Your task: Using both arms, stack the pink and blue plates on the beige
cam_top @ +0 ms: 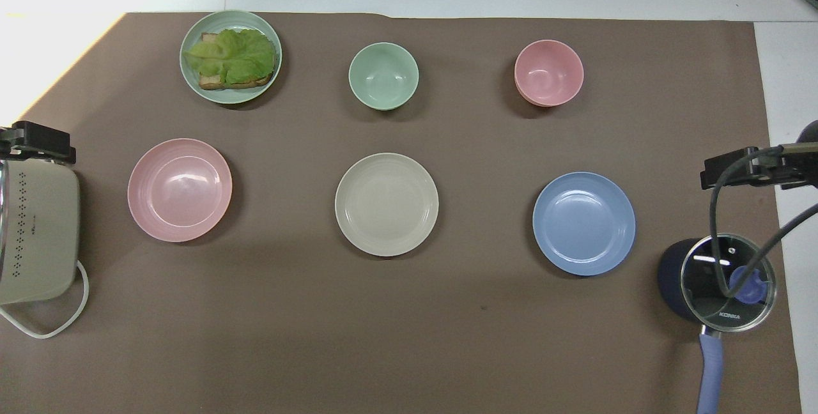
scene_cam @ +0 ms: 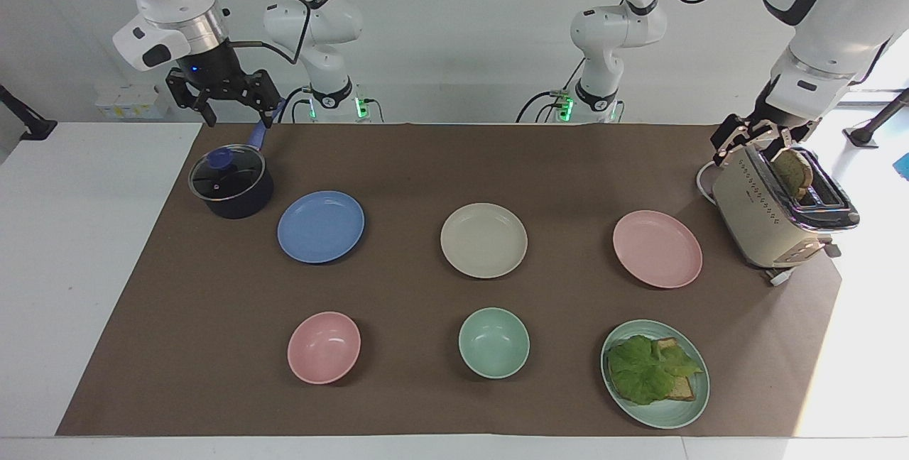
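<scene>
Three plates lie in a row across the brown mat. The beige plate point(scene_cam: 483, 240) point(cam_top: 386, 204) is in the middle. The pink plate point(scene_cam: 657, 248) point(cam_top: 179, 190) lies toward the left arm's end, the blue plate point(scene_cam: 320, 226) point(cam_top: 584, 223) toward the right arm's end. All three are bare and apart from each other. My left gripper point(scene_cam: 749, 148) hangs open and empty over the toaster, clear of the pink plate. My right gripper point(scene_cam: 240, 118) hangs open and empty near the pot, clear of the blue plate.
A dark pot with a glass lid point(scene_cam: 231, 182) stands beside the blue plate. A beige toaster point(scene_cam: 767, 222) holding a slice stands beside the pink plate. Farther from the robots sit a pink bowl point(scene_cam: 324, 347), a green bowl point(scene_cam: 493, 342) and a green plate point(scene_cam: 657, 417) with toast and lettuce.
</scene>
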Tool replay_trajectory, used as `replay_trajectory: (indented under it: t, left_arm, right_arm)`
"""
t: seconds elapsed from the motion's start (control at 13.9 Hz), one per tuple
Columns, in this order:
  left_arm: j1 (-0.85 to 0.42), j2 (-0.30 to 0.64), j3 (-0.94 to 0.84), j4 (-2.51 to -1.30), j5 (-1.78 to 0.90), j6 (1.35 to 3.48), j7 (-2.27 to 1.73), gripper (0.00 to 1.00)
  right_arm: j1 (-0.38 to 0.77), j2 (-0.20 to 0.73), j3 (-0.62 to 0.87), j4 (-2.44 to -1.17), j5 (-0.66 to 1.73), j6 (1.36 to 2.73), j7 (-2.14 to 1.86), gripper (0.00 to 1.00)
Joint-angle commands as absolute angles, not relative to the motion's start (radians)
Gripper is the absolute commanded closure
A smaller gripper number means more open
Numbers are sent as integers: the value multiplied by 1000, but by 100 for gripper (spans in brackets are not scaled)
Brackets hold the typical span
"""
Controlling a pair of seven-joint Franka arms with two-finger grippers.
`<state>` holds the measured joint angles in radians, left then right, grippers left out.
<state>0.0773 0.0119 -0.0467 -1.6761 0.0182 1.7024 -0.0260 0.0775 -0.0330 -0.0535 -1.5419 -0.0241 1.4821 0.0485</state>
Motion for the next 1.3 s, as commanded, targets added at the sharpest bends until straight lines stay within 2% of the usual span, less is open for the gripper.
replay_trajectory:
  t: [0.0,0.29,0.43,0.79,1.23]
  left_arm:
    - [89,0,-51,-1831,6,1857,-38,0]
    - [110,60,-51,-1945,6,2020,-23,0]
    - [112,119,-51,-1950,6,2052,-28,0]
    - [156,198,-51,-1977,6,2112,-60,0]
    - [156,198,-51,-2072,6,2152,-219,0]
  right_arm:
    - [89,-29,-66,-1534,-23,1486,55,0]
    - [89,-29,-66,-1532,-23,1486,57,0]
    - [89,-29,-66,-1532,-23,1486,55,0]
    - [89,-29,-66,-1534,-23,1486,57,0]
    - [89,-29,-66,-1534,-23,1486,55,0]
